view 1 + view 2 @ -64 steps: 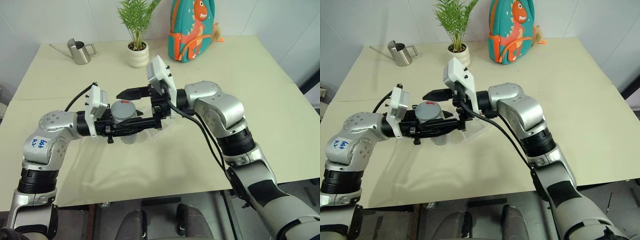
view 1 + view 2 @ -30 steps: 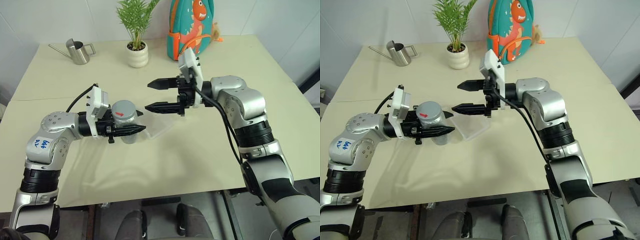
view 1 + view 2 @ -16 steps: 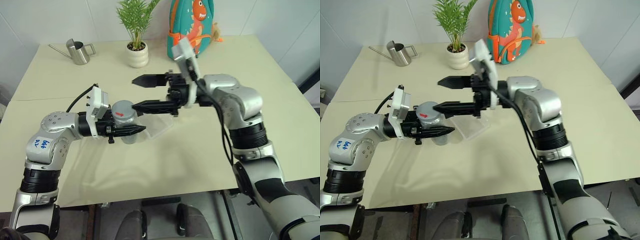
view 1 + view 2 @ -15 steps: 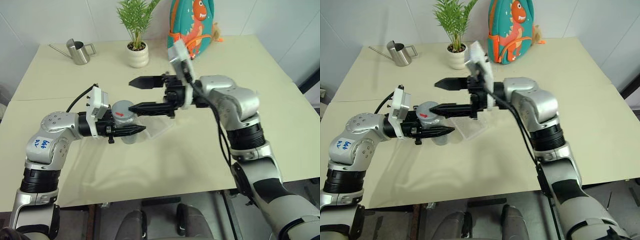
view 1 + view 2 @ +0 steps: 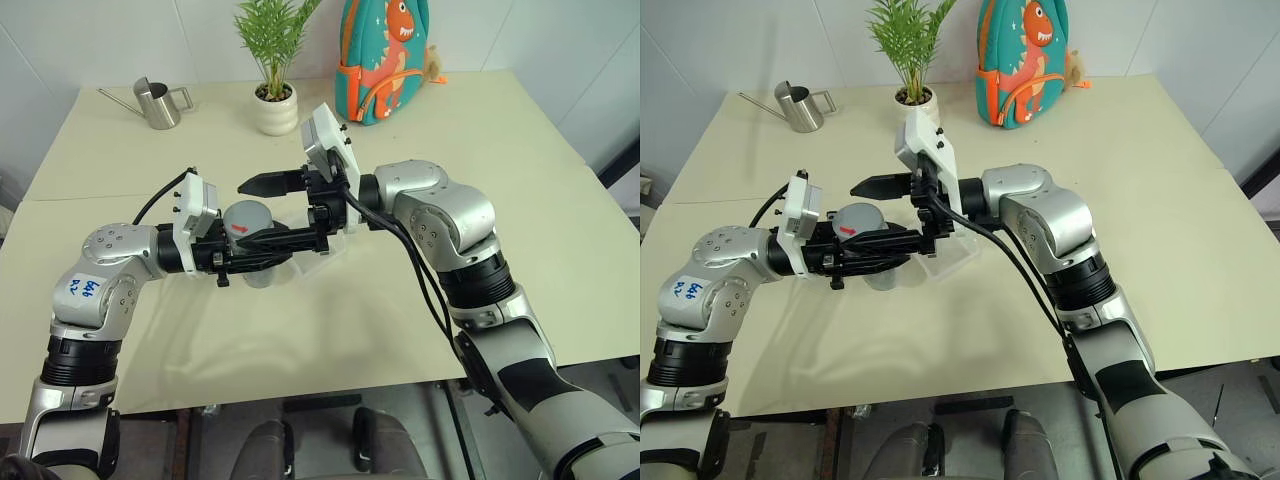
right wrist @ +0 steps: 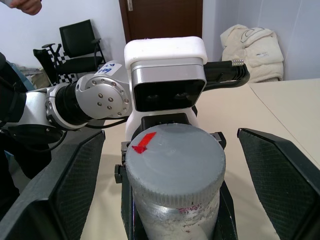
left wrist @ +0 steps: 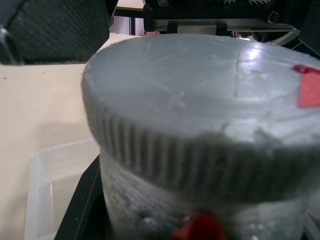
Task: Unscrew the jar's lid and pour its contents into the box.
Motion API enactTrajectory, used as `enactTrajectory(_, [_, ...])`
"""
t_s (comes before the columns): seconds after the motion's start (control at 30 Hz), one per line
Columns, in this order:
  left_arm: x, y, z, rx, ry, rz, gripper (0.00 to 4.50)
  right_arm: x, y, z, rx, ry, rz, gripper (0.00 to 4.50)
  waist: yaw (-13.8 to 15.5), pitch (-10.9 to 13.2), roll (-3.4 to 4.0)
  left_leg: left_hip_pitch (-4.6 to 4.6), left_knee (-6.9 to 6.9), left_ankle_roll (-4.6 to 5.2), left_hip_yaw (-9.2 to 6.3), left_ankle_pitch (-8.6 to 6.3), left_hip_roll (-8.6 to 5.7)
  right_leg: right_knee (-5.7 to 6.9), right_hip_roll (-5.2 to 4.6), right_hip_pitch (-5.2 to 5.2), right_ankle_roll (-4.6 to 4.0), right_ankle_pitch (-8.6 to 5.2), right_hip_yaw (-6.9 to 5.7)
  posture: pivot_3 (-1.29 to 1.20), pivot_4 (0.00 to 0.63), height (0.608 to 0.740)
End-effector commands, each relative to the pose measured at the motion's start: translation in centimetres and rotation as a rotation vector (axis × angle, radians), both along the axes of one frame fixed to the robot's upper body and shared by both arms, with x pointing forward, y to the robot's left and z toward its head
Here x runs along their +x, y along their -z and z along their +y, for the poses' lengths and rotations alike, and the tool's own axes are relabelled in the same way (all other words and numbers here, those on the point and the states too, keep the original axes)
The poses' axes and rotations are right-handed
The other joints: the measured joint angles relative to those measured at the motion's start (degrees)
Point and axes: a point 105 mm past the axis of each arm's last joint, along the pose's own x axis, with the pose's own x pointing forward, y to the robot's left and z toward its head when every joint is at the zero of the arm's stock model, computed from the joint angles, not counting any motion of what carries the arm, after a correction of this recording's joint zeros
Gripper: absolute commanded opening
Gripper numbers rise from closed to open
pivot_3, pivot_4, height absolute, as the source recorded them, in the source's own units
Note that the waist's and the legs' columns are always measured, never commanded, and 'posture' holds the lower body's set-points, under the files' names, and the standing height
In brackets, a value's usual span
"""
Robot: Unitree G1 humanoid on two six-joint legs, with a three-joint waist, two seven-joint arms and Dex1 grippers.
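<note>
Above the beige table [image 5: 1160, 200], the left gripper [image 5: 902, 246] clamps the jar [image 5: 868, 247], while the right gripper [image 5: 862, 213] straddles its grey lid [image 5: 858, 222], fingers spread, over the clear box [image 5: 952, 257].

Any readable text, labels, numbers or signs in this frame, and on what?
Left arm sticker: blue handwriting, too small to read.
Lid: a red arrow mark, no text.
Backpack: a dinosaur picture, no words.
Nothing else carries writing.
</note>
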Motion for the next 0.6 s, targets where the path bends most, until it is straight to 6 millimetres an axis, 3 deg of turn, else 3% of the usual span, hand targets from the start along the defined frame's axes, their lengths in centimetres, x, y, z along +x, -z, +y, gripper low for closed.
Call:
enactTrajectory(0.03, [-0.5,-0.9,-0.1,-0.002,0.013,-0.048,1.97,-0.6,-0.8,0.2,0.033,-0.028,-0.039,3.84,0.00,0.00,0.00,0.00,0.00,0.00,0.00,0.00,0.00,0.00,0.00,0.00,0.00,0.00,0.00,0.00,0.150,0.740])
enactTrajectory(0.17, [-0.5,-0.9,-0.1,-0.001,0.012,-0.048,1.97,-0.5,-0.9,0.0,0.045,-0.027,-0.032,2.55,0.01,0.00,0.00,0.00,0.00,0.00,0.00,0.00,-0.01,0.00,0.00,0.00,0.00,0.00,0.00,0.00,0.150,0.740])
enactTrajectory(0.43, [-0.5,-0.9,0.0,0.002,0.013,-0.046,1.97,-1.0,-3.8,-1.7,0.216,-0.083,0.146,2.49,0.03,0.00,0.00,-0.01,0.00,0.00,-0.03,0.00,0.01,0.00,-0.01,0.00,0.00,0.00,0.00,0.00,0.150,0.740])
enactTrajectory(0.6, [-0.7,-0.8,0.1,0.001,0.011,-0.042,1.97,1.2,-4.3,-4.1,0.270,0.054,0.161,2.49,0.04,0.00,0.00,0.00,0.00,0.00,-0.02,0.00,0.00,0.00,-0.01,0.01,0.00,0.00,0.00,0.00,0.150,0.740])
